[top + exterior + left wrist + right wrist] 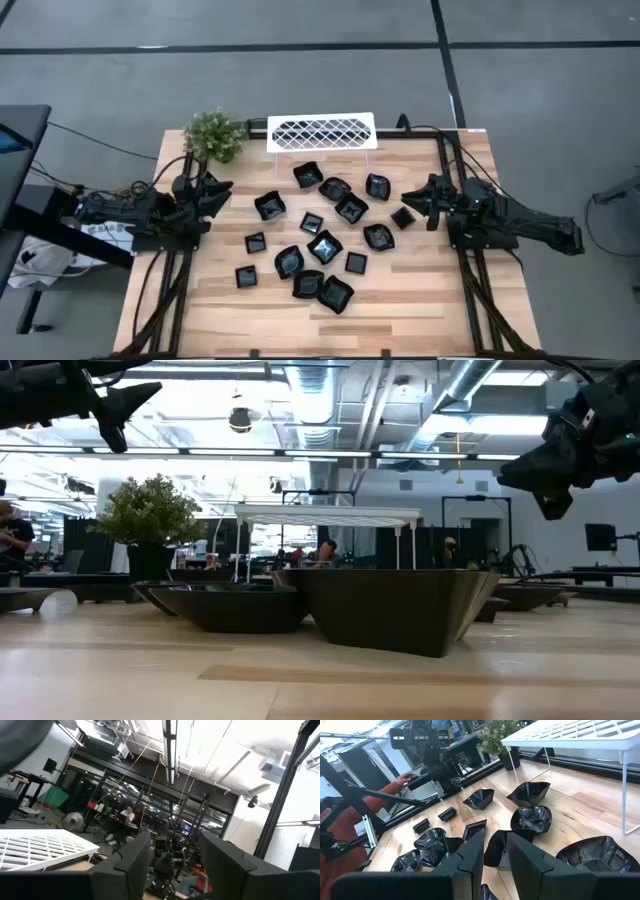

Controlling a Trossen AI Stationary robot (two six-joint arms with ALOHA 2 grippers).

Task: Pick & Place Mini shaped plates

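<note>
- So, I count about sixteen plates (324, 246) on the table (420, 300); a few overlap, so the number is not sure.
- One white rack (321, 132) stands at the far edge, and one plant (215, 134) stands just beside it, at the far left corner.
- All plates are small, glossy and black. Some are flat squares, like the one at (356, 262); others are deeper with wavy or folded rims, like the one at (336, 293).
- They lie scattered in the middle of the table, between my two arms, some touching each other.
- Every plate I can see into is empty. The rack top carries nothing.
- My left gripper (212, 194) is raised over the left edge, apart from the plates; its fingers (131, 865) stand with a clear gap and hold nothing.
- My right gripper (412, 196) is raised near the right edge, close to a small plate (402, 217); its fingers (470, 857) have a narrow gap and hold nothing.
- In the right wrist view a person's sleeve (355, 820) shows beyond the table.
</note>
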